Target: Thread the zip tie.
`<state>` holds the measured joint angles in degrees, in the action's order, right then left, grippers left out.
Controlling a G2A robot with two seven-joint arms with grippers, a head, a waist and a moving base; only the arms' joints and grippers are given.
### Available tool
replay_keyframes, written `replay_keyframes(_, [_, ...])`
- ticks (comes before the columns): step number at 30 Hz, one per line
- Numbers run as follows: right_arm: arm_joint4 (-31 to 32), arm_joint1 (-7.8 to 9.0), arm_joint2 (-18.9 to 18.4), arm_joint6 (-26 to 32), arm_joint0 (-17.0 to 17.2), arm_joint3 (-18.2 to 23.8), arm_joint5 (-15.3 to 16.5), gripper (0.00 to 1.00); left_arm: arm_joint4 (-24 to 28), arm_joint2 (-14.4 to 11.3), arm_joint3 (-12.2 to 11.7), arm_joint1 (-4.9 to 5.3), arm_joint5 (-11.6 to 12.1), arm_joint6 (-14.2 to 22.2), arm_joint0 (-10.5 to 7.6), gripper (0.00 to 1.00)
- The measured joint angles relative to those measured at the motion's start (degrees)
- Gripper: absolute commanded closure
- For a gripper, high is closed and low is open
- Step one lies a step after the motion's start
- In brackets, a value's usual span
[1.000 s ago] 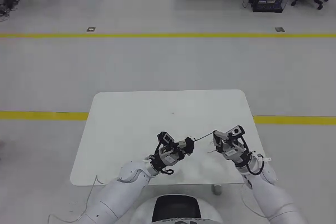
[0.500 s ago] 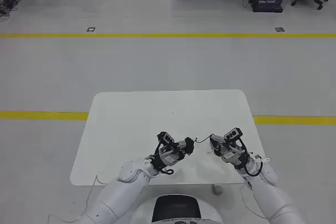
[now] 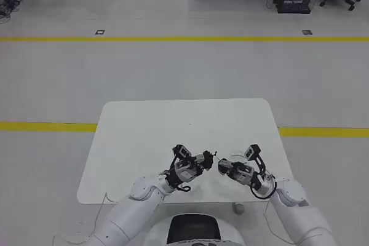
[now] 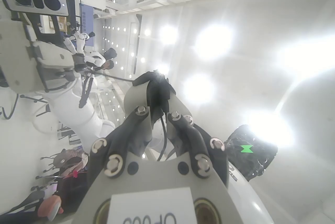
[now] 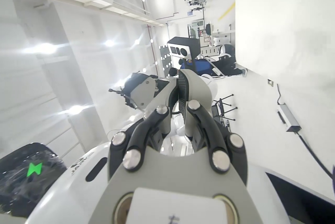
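Note:
The zip tie [image 3: 215,155] is a thin black strap held in the air over the near part of the white table [image 3: 141,135]. My left gripper [image 3: 206,158] is shut on one end, and the strap [image 4: 115,77] runs from its fingertips [image 4: 146,83] across to my right gripper [image 4: 76,62]. A loose length [image 4: 163,130] hangs back between the left fingers. My right gripper [image 3: 223,166] sits close beside the left one, shut on the other end. In the right wrist view its fingers [image 5: 183,89] are pressed together, with the left gripper [image 5: 141,94] just beyond.
The table's near edge [image 3: 111,202] lies under both forearms. Yellow floor lines [image 3: 43,126] run past the table on both sides.
My right gripper has moved left, close to the left gripper, so the strap's straight span between them has shortened and bent. The left arm has stayed put.

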<state>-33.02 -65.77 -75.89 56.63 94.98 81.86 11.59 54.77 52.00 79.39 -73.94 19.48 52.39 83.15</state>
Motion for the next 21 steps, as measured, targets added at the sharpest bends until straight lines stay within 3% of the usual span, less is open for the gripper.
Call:
replay_keyframes(8, [-1.34,0.08,0.41,0.07,0.17,0.17,-0.2,1.0,0.0,0.0,0.0,0.0,0.0,0.0,0.0,1.0])
replay_keyframes(9, [-2.23,0.08,0.29,0.36,0.23,0.16,-0.21,0.75,0.0,0.0,0.0,0.0,0.0,0.0,0.0,1.0])
replay_keyframes(10, [-3.58,0.09,0.08,0.98,0.33,0.18,-0.2,0.59,0.0,0.0,0.0,0.0,0.0,0.0,0.0,1.0])
replay_keyframes(11, [-4.51,0.12,-0.11,1.6,0.39,0.2,-0.14,0.0,0.0,0.0,0.0,0.0,0.0,0.0,0.0,1.0])
replay_keyframes(21, [-10.56,0.5,-1.25,10.65,0.95,0.24,1.64,0.0,0.0,0.0,0.0,0.0,0.0,0.0,0.0,1.0])
